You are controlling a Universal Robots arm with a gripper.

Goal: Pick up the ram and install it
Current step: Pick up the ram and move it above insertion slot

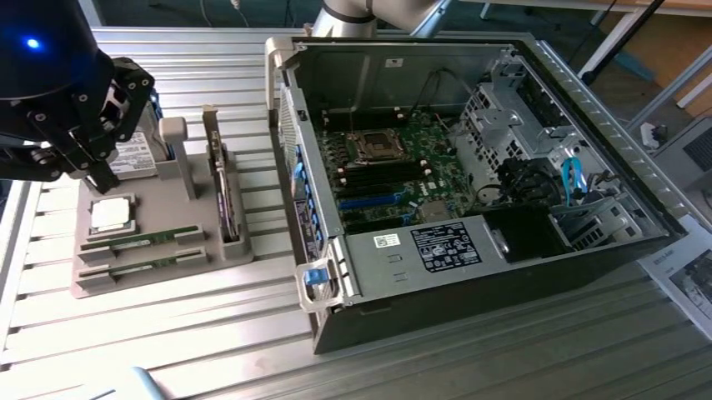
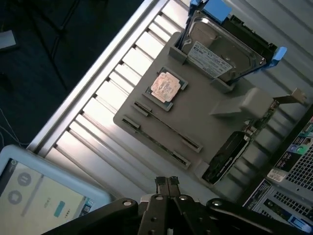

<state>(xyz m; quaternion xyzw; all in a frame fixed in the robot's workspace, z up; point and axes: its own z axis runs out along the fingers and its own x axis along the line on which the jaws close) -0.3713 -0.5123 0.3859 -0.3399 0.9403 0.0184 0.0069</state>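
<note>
Empty fingers (image 2: 161, 185) pressed together above the parts holder (image 1: 167, 208).
The gripper (image 1: 98, 182) hovers near the processor chip (image 1: 112, 214); both ram sticks (image 1: 145, 242) sit slotted in the holder below the fingers, just past the chip.

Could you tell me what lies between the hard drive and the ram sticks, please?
The silver processor lies between the hard drive and the ram sticks; both views show it.
</note>
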